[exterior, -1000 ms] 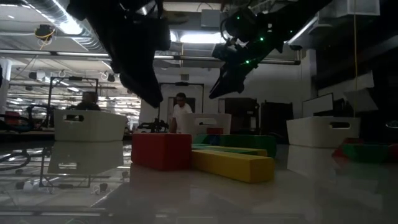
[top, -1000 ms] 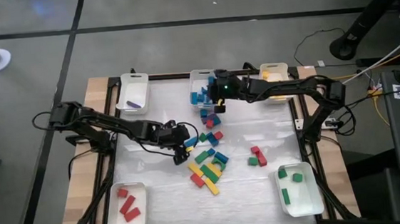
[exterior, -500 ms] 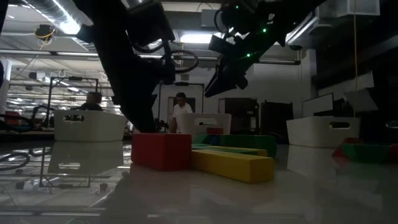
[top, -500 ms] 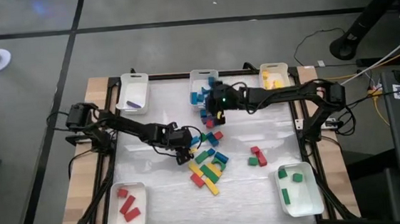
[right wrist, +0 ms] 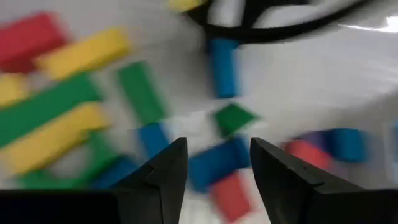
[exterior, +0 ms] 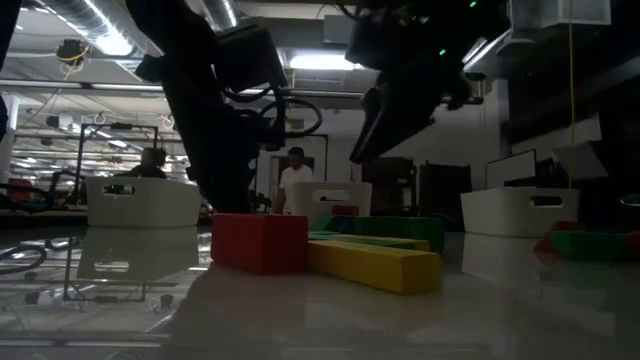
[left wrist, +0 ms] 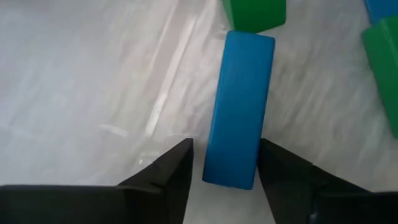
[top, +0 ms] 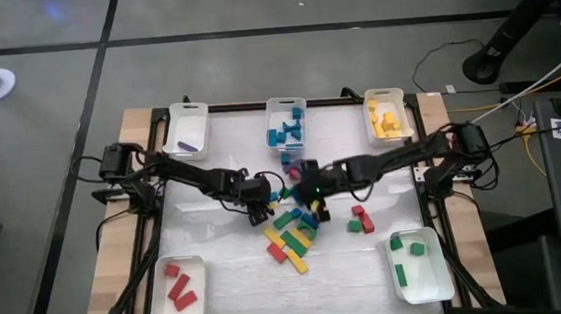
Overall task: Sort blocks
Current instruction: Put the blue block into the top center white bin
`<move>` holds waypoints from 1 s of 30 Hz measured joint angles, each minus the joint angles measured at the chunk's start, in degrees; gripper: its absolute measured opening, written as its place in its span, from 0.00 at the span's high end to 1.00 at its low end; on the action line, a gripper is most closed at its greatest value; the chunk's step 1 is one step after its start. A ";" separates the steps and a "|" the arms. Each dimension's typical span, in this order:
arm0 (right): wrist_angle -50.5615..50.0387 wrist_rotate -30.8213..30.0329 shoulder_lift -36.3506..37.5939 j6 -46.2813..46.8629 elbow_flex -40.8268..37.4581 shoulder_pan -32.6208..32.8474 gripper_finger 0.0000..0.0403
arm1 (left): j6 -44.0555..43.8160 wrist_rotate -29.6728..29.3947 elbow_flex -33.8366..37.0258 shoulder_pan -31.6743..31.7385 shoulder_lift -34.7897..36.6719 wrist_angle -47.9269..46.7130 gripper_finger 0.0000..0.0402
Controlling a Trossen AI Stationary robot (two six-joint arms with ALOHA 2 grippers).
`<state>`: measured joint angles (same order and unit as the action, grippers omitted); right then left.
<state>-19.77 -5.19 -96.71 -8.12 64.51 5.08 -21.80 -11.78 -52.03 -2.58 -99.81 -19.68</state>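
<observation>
Lots of bare counter (top: 218, 252) between the middle pile of blocks (top: 291, 231) and the red tray (top: 177, 294). More bare room near the purple tray (top: 185, 131). In the middle, very tight: left pincer (top: 256, 209) and right pincer (top: 310, 197) close together, blocks packed between. Blue bar (left wrist: 239, 110) snug between the left fingers (left wrist: 174, 168), a green block (left wrist: 255, 12) touching its far end.

Blocks (top: 291, 231): loose pile mid-table, red, blue, green, yellow, cubes and short bars lying flat. Blue bar (left wrist: 238, 109) flat on table, a green block touching its far end. Two red and one green lie apart, right of pile. Sorted ones sit in trays: red, blue, yellow, green, one purple.
</observation>
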 joint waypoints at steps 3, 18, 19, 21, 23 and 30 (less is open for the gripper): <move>-1.15 2.58 0.02 3.94 0.00 2.81 0.56 | 0.59 0.79 -0.09 0.24 -0.51 0.08 0.65; -4.60 3.32 0.02 41.35 0.00 10.09 0.56 | 3.47 1.27 -1.08 1.17 4.17 -0.86 0.76; -4.80 3.32 0.02 43.20 0.00 10.28 0.56 | 4.15 1.27 -1.23 1.19 4.76 -0.90 0.76; -5.07 3.29 0.02 46.29 -0.15 10.47 0.56 | 4.95 1.24 -1.58 1.25 5.98 -1.02 0.76; -5.28 3.29 0.02 48.95 -0.62 10.47 0.56 | 6.29 1.23 -2.11 1.47 7.42 -0.67 0.77; -4.34 0.58 0.02 54.82 -3.36 10.42 0.56 | 10.51 -1.35 -4.84 3.78 11.03 0.10 0.76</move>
<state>-24.11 -4.61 -96.68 46.71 61.15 15.51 -11.29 -13.13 -56.87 1.20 -88.77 -19.58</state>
